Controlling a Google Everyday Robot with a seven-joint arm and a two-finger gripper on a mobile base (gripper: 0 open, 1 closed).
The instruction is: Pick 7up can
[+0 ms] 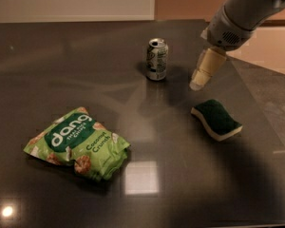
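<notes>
The 7up can (157, 59) stands upright on the dark table (133, 127), toward the back middle. It has a silver top and a green-and-white body. My gripper (200, 81) hangs from the grey arm that enters from the upper right. It is to the right of the can, a short gap away, and does not touch it. Its pale fingertips point down toward the table.
A dark green sponge with a pale base (216, 119) lies right of centre, just below the gripper. A bright green "dang" snack bag (77, 144) lies at the front left. The table's right edge runs diagonally beside the sponge.
</notes>
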